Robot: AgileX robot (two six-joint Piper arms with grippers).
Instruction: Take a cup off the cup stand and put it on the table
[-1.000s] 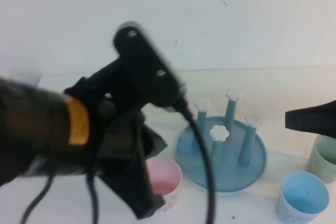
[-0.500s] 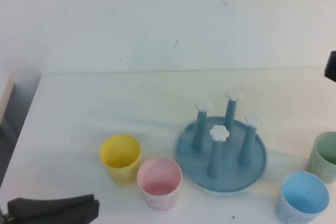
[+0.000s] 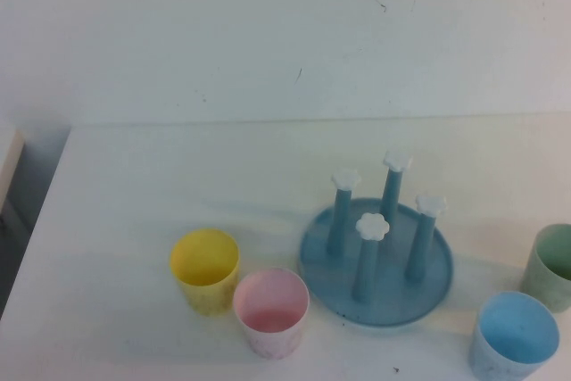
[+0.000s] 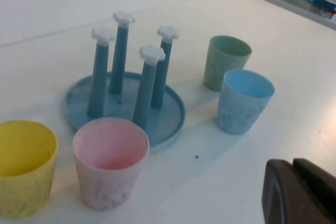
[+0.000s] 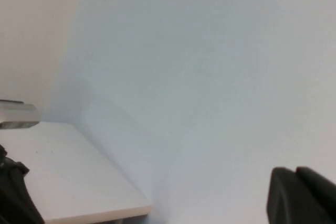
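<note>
Pink cup [image 3: 271,311] stands between yellow cup [image 3: 205,269] and cup stand [image 3: 376,256]; both tools shut and empty.

Neither arm appears in the high view. The left gripper [image 4: 302,192] shows only as a dark fingertip block at the edge of the left wrist view, nearest the blue cup and above the table. The right gripper [image 5: 302,196] shows likewise in the right wrist view, facing a blank wall.
</note>
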